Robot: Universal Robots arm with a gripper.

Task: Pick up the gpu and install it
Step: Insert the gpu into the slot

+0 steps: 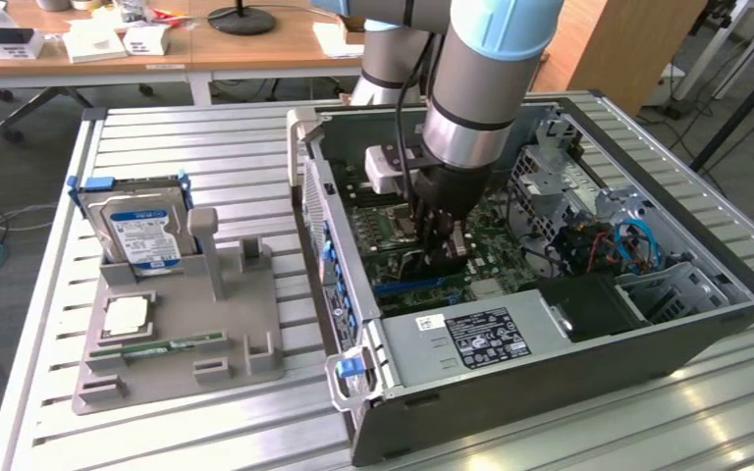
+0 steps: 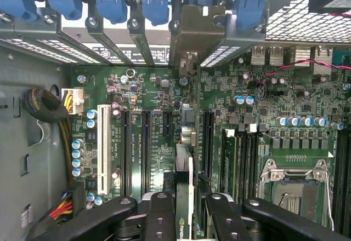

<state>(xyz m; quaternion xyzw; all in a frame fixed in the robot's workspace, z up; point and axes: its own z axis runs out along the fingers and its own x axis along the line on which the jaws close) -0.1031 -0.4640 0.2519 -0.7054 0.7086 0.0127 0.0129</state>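
gripper (image 2: 185,211): black fingers clamped on the gpu (image 2: 185,159), thin card held edge-on
gpu: inside open metal PC case (image 1: 691,324), over green motherboard (image 2: 258,115) slots
tray (image 1: 174,339): grey, held boxy hard drive (image 1: 141,228)

The gpu (image 2: 185,159) stands on edge inside the open computer case, seen edge-on in the wrist view as a thin card. Its silver-grey bracket (image 2: 191,30) sits at the case's rear slot openings. The card's lower edge runs along the green motherboard, between the black expansion slots.
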